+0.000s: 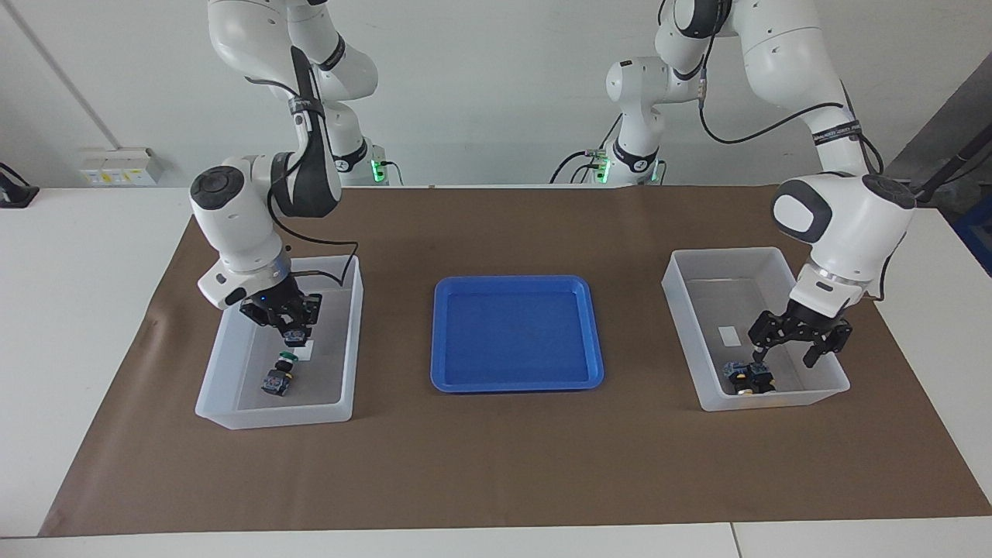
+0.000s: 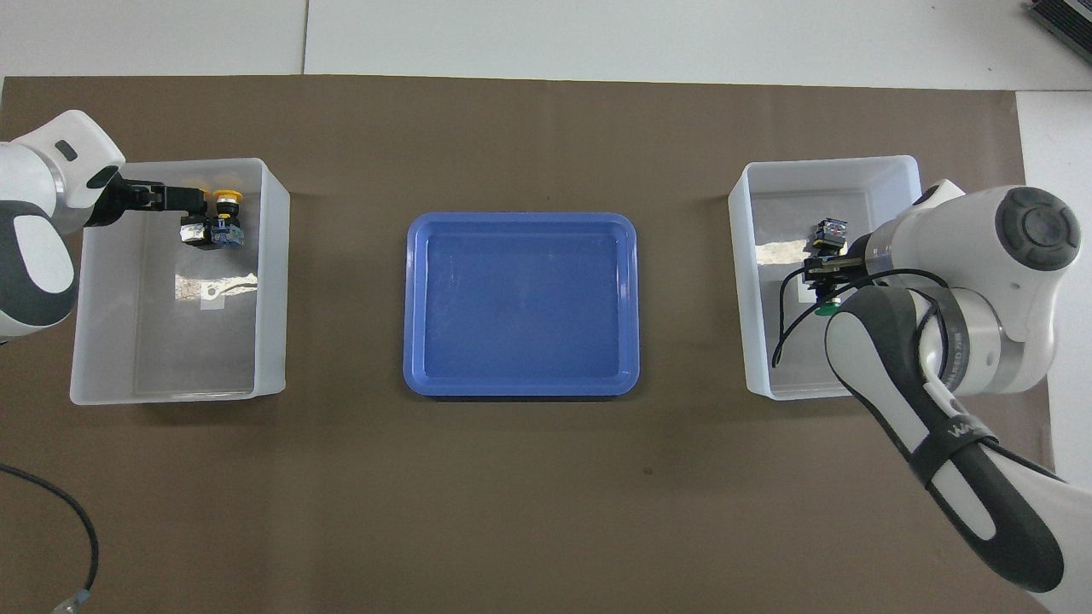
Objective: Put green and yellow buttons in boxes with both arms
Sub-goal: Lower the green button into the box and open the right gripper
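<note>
Brown mat [image 1: 496,465]: covers the counter centre.
Blue tray [image 1: 440,333]: mid-counter, betw. the boxes.
L box [image 1: 685,310]: by counter edge at left arm's end; yellow buttons [image 1: 748,377] on its floor, in the corner farthest from robots.
L gripper [image 1: 789,353]: inside L box, just above yellow buttons; jaws released, spread wide.
R box [image 1: 353,333]: by counter edge at right arm's end; green button [image 1: 279,376] lying inside.
R gripper [image 1: 296,322]: low in R box; 2nd button [image 1: 294,336] at the jaws' tips, can't tell if grasped.
</note>
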Robot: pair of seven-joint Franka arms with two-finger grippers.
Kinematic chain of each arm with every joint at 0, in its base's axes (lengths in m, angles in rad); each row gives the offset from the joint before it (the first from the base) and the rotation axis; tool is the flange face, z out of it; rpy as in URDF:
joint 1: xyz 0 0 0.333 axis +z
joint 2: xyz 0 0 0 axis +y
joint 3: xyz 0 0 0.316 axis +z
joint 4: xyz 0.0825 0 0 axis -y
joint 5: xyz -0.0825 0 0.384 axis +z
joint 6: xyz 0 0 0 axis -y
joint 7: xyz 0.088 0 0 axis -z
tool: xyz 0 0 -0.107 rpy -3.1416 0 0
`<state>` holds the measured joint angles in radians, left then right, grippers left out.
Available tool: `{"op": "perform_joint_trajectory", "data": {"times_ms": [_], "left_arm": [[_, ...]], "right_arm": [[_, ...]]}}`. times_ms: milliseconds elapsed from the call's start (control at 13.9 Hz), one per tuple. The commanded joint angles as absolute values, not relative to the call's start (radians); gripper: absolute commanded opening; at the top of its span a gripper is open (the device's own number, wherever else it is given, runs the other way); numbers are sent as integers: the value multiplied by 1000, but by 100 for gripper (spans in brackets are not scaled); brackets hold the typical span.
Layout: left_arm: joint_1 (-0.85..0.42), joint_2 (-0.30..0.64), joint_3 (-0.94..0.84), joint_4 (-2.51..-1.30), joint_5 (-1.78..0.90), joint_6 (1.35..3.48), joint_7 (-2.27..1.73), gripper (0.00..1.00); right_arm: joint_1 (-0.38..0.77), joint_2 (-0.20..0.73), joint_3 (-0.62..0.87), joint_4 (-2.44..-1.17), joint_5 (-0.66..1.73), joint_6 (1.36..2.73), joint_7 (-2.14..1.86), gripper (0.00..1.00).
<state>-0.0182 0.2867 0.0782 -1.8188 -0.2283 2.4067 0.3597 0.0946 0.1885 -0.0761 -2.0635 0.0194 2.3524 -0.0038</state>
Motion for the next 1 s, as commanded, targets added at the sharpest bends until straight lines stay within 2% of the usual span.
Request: {"op": "perform_joint_trajectory", "data": {"times_ms": [0,72,215,287,359,646,932], "left_arm": [[-81,184,90,-1876,-236,2320,284,100],[-95,166,91,-1872,-213,2274,255,100],[-106,128,87,-1864,-106,2200,180,100],[-115,111,87,-1861,-82,2166,172,100],[-112,92,89,-1858,-80,2131,172,100],[-88,61,94,-1795,-78,1998,172,100],[-66,64,94,-1663,-78,1838,173,100]], "right_arm": [[86,144,-69,-2141,55,2396,-20,22],[86,147,-69,-2143,67,2396,-18,31],[94,153,-71,-2149,80,2399,-8,57],[94,155,-71,-2148,81,2399,-2,82],[87,155,-71,-2143,81,2398,-2,100],[95,135,-71,-2051,81,2358,50,100],[81,78,-75,-1907,64,2170,69,100]]}}
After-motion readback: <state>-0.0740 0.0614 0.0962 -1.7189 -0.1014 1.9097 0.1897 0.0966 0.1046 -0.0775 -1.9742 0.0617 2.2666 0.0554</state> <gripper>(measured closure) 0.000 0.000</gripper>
